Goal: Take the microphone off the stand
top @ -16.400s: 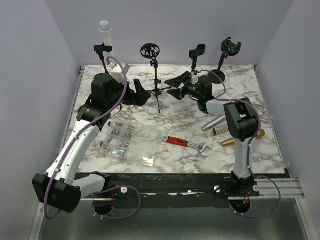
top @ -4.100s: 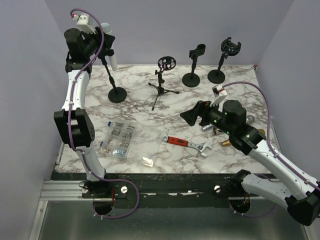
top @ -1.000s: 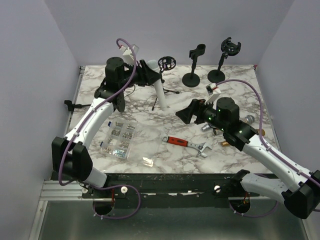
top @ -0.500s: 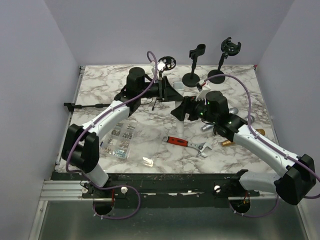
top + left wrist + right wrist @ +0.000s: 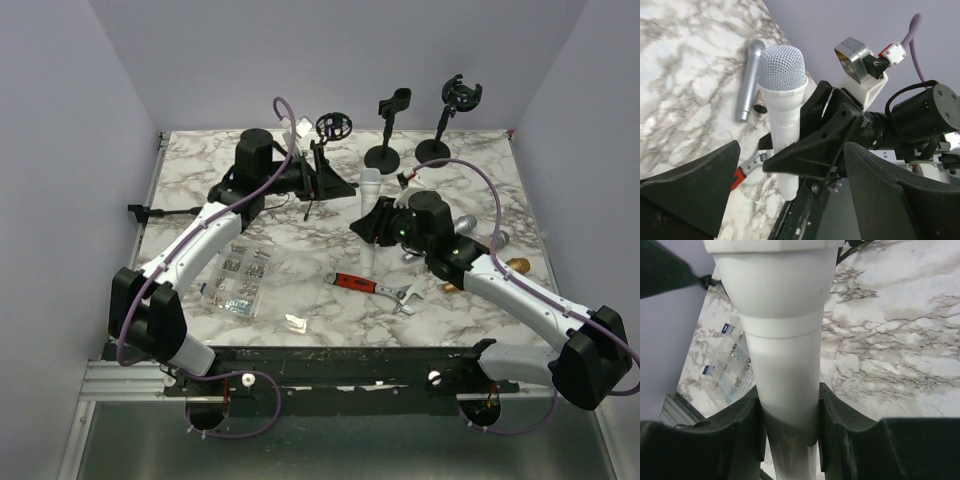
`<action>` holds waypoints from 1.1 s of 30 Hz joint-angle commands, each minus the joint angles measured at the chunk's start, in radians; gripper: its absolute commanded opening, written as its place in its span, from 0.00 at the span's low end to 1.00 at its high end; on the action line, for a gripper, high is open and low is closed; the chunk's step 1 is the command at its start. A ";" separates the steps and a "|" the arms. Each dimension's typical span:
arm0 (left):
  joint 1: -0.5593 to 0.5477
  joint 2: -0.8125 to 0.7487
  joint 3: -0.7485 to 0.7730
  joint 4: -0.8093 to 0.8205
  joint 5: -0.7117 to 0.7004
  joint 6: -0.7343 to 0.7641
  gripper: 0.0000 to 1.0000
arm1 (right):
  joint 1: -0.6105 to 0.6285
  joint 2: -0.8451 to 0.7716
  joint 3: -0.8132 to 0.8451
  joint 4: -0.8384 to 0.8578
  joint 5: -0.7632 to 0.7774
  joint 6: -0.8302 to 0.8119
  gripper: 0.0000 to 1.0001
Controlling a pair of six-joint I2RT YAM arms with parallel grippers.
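Right wrist view: white plastic microphone (image 5: 782,340) with a mesh head stands upright between the two black fingers (image 5: 742,430) of my right pincer (image 5: 789,427), both pressed to its smooth body below the collar.
Microphone against my left pincer (image 5: 790,200): just ahead of it, apart from both of its fingers.
Microphone over the marble table top (image 5: 300,300): held near the middle, apart from every stand.
Stands: four black ones. Three are upright at the far edge, one tripod stand (image 5: 333,125) and two round-base stands (image 5: 384,157); one toppled stand (image 5: 165,210) lies by the left edge.
Other microphones: one silver microphone (image 5: 462,222) and two more lying by my right forearm.
Tools: one red-handled wrench (image 5: 375,285), one clear box of screws (image 5: 237,275).
Right pincer: closed part-way, clamped on the white plastic microphone.
Left pincer: spread wide, holding nothing.
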 commanded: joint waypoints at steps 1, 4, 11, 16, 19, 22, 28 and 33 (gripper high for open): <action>0.081 -0.117 0.029 -0.169 -0.101 0.141 0.94 | -0.010 0.021 0.016 -0.043 0.213 0.081 0.01; 0.147 -0.179 0.003 -0.251 -0.150 0.203 0.95 | -0.029 0.059 0.053 -0.099 0.339 0.139 0.01; 0.289 -0.303 -0.086 -0.321 -0.189 0.280 0.95 | -0.177 0.266 0.201 -0.290 0.448 0.353 0.01; 0.291 -0.337 -0.101 -0.367 -0.273 0.369 0.95 | -0.323 0.486 0.300 -0.366 0.371 0.459 0.01; 0.292 -0.353 -0.129 -0.348 -0.279 0.377 0.95 | -0.333 0.619 0.400 -0.426 0.434 0.456 0.01; 0.292 -0.363 -0.135 -0.346 -0.273 0.375 0.95 | -0.334 0.717 0.478 -0.497 0.474 0.480 0.06; 0.296 -0.383 -0.150 -0.339 -0.282 0.377 0.95 | -0.333 0.740 0.442 -0.518 0.481 0.561 0.09; 0.310 -0.378 -0.159 -0.328 -0.272 0.364 0.95 | -0.333 0.678 0.352 -0.503 0.511 0.580 0.11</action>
